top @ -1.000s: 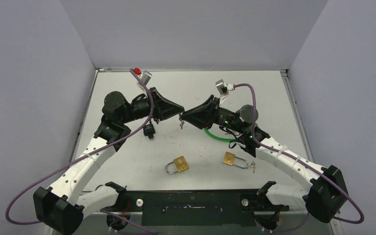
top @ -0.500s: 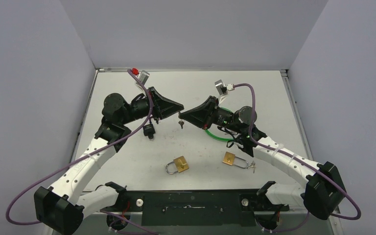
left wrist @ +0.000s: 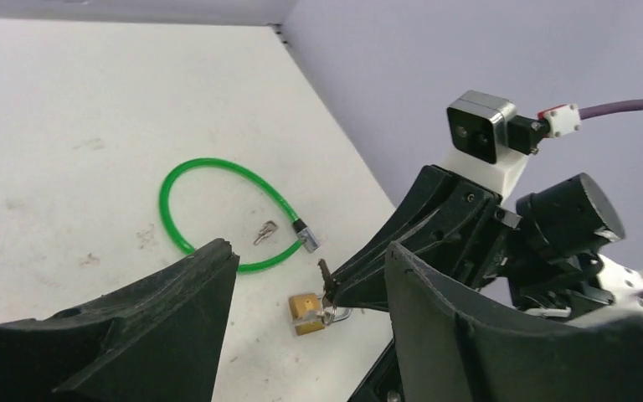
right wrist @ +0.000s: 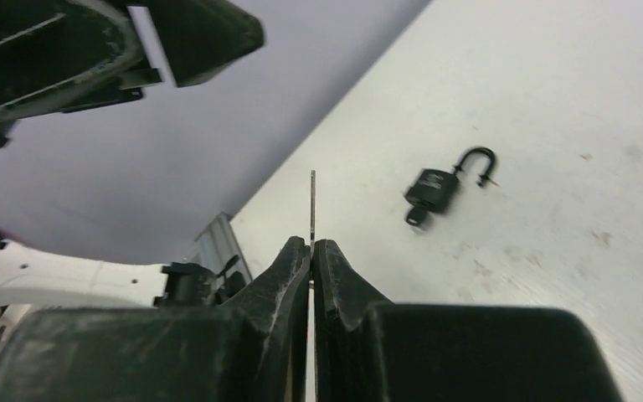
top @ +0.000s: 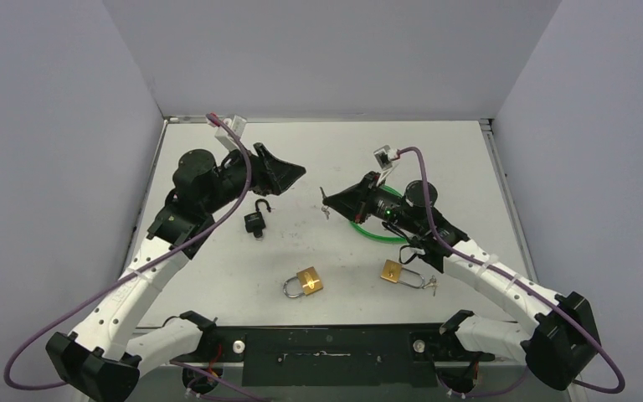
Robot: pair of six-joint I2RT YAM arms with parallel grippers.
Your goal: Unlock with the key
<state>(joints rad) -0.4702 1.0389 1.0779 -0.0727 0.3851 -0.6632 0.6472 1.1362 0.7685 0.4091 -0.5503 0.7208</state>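
Since the frames a sec. earlier the two arms have drawn apart. L gripper (top: pixel 298 171) has let go and backed off to upper left, its fingers (left wrist: pixel 176 293) now spread w/ nothing between them. R gripper (top: pixel 329 199) has pulled back to the right w/ the key (right wrist: pixel 312 201). Handover looks done.

R gripper: jaws pressed together on the key's head end, blade sticking out past the tips and seen edge-on in the R wrist view. It is held above the table (top: pixel 218 276), approx. centre, clear of every lock. Pinching one end leaves the blade free for a keyhole, prob. the reason for passing it hand to hand.

Locks, all lying on the table:
- Black padlock (top: pixel 255 219) sits below the L gripper, shackle swung open. Small dark thing at its base is poss. a key, too small to tell.
- Brass padlock (top: pixel 308 281) lies near front centre.
- Second brass padlock (top: pixel 393 271) lies to its right, w/ a small key bunch (top: pixel 429 285) just beside it.
- Green cable lock (top: pixel 367 232) is looped under the R arm, w/ a loose key (left wrist: pixel 264 232) by its end.

Judgement: which lock this key fits can't be told. Black one seems open already, so a brass one is the likelier target. Next step prob. needs the freed L gripper to steady a lock body while R lines up blade w/ keyhole. A flat-lying lock makes that fiddly, and a thin blade may twist in the pinch.
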